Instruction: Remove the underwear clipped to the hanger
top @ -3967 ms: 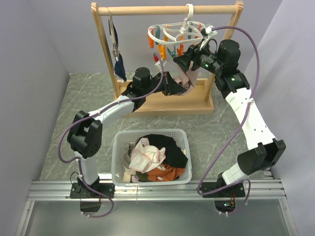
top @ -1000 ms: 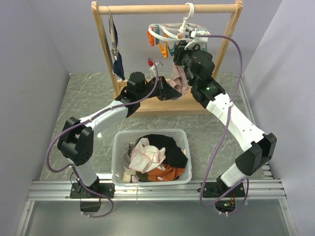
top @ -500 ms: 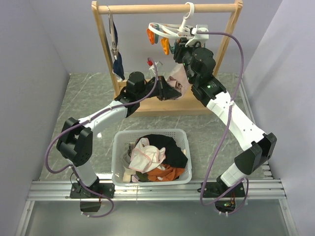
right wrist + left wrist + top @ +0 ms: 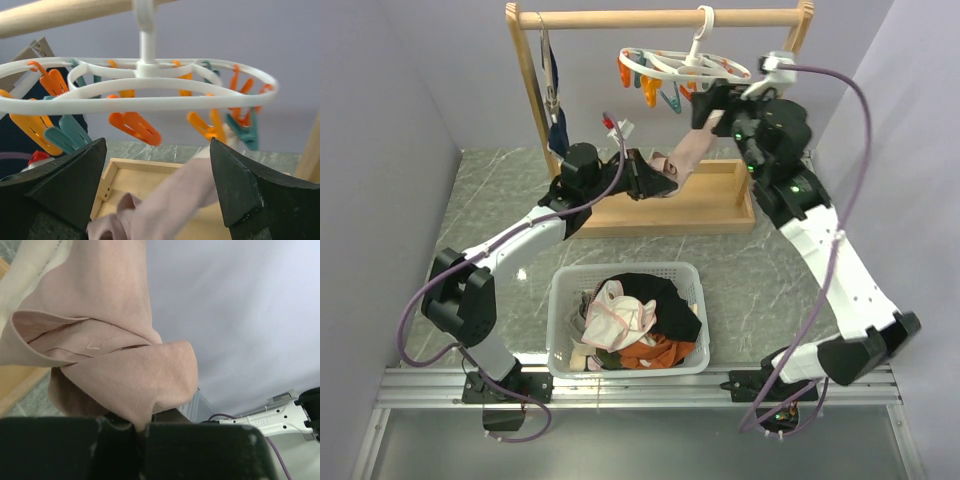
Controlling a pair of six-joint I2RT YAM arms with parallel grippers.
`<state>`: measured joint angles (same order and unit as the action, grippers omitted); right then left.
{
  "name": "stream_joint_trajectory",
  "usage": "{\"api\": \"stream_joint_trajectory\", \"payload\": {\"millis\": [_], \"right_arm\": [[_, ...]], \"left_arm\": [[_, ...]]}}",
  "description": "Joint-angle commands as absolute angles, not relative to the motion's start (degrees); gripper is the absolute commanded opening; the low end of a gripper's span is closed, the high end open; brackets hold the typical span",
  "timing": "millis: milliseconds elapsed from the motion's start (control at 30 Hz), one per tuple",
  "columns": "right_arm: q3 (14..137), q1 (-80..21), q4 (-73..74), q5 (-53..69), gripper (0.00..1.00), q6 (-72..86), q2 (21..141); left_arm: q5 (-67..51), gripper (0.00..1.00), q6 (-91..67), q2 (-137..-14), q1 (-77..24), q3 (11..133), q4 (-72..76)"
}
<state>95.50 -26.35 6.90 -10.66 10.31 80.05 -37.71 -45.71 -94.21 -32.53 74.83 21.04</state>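
Above the table (image 4: 500, 190), left jaws clamp the underwear (image 4: 684, 156); right jaws gape.

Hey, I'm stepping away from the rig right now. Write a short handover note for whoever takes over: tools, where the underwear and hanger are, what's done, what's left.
Left tool: shut on the pale pink underwear, holding it stretched down from the hanger.
Right tool: open, empty, just below the hanger's ring.
The pink underwear's top end runs up among the pegs; it looks clipped, but I can't confirm.
Not done yet: black underwear and white pink-edged underwear lie in the basket.
Left: finish clipping the pink one to the hanger, then release the left jaws.
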Motion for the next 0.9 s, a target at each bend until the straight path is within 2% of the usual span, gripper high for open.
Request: {"api": "stream_joint_trajectory", "payload": {"millis": [0, 133, 333, 467, 667, 867], "right_arm": [[91.42, -20.85, 8.27, -3.97, 0.91, 15.02, 73.49], [87.45, -13.90, 6.85, 1.48, 0.90, 17.67, 70.23], [93.86, -8.01, 12.91, 8.51, 0.85, 15.91, 75.49], [96.68, -6.86, 14.68, 9.14, 0.82, 16.08, 79.88], [93.17, -5.54, 10.82, 3.96, 0.80, 17.93, 80.07], [87.11, -3.34, 3.62, 8.78, 0.82, 21.79, 78.49]], "left_arm": [[-39.37, 0.01, -44.39, -91.06, -31.38, 75.76, 20.31], [-40.34, 0.01, -43.42, -89.13, -30.94, 75.68, 18.11], [-41.48, 0.01, -41.57, -85.88, -30.67, 73.83, 13.98], [-41.92, 0.01, -40.61, -83.24, -30.59, 72.42, 11.78], [-41.40, 0.01, -39.11, -78.40, -30.41, 70.32, 8.18], [-42.36, 0.01, -40.69, -77.43, -29.53, 69.78, 9.14]]}}
